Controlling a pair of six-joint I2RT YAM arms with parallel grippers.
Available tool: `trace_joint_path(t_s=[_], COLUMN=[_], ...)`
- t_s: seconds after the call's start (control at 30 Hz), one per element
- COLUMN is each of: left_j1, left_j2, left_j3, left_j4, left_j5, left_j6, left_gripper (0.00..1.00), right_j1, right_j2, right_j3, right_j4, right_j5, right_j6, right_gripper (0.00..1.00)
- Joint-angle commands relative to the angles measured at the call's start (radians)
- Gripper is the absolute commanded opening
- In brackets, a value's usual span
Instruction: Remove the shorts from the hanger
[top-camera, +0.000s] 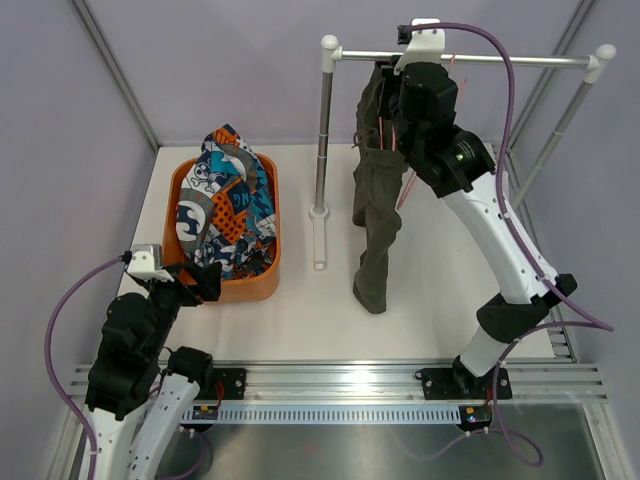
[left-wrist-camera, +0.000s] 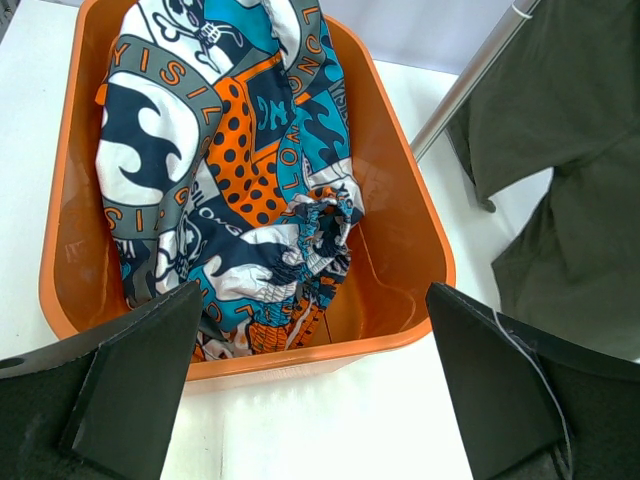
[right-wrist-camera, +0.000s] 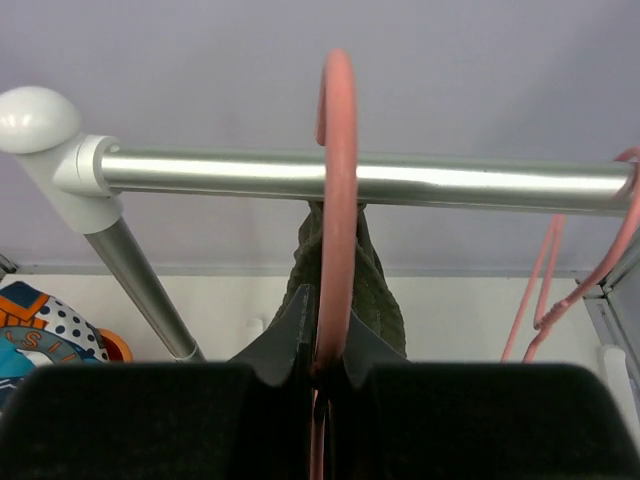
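The olive-green shorts (top-camera: 378, 210) hang from a pink hanger (right-wrist-camera: 337, 190) hooked over the silver rail (top-camera: 500, 60). My right gripper (right-wrist-camera: 325, 345) is shut on the hanger's hook just below the rail, with a fold of olive cloth (right-wrist-camera: 375, 290) behind it. In the top view the right gripper (top-camera: 400, 105) sits against the shorts' top. The printed blue, orange, white and black shorts (left-wrist-camera: 225, 170) lie bunched in the orange bin (left-wrist-camera: 400, 200). My left gripper (left-wrist-camera: 310, 400) is open and empty, just in front of the bin's near rim; it also shows in the top view (top-camera: 200, 280).
The rack's left post (top-camera: 322, 150) stands between the bin (top-camera: 265, 290) and the hanging shorts. A second pink hanger (right-wrist-camera: 560, 270) hangs bare near the rail's middle. The rack's right post (top-camera: 565, 120) leans by the wall. A metal track (top-camera: 340, 385) runs along the near edge.
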Motion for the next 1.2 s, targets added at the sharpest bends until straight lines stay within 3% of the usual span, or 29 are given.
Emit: trace_joint_path(t_s=[0.0, 0.37, 0.57, 0.8, 0.97, 1.17], left_j1=[-0.007, -0.007, -0.007, -0.022, -0.192, -0.511], left_j2=[0.01, 0.043, 0.171, 0.36, 0.53, 0.737], left_j3=[0.0, 0.002, 0.048, 0.109, 0.224, 0.345], left_j4=[0.039, 0.045, 0.062, 0.29, 0.345, 0.392], left_j5=[-0.014, 0.006, 0.161, 0.302, 0.195, -0.105], left_j6=[-0.006, 0.0, -0.001, -0.161, -0.185, -0.164], left_gripper=[0.99, 0.99, 0.98, 0.93, 0.93, 0.94], right_j1=[-0.008, -0.005, 0.034, 0.16, 0.272, 0.373], right_j2=[-0.076, -0.397, -0.524, -0.595, -0.625, -0.65], right_j3=[-0.046, -0.423, -0.566, -0.713, -0.764, -0.795], right_j4=[0.04, -0.046, -0.127, -0.155, -0.175, -0.192], right_j5=[-0.013, -0.158, -0.25, -0.226, -0.172, -0.08], right_j6=[0.046, 0.234, 0.293, 0.356, 0.394, 0.425], right_gripper=[0.0, 0.0, 0.0, 0.0, 0.0, 0.0])
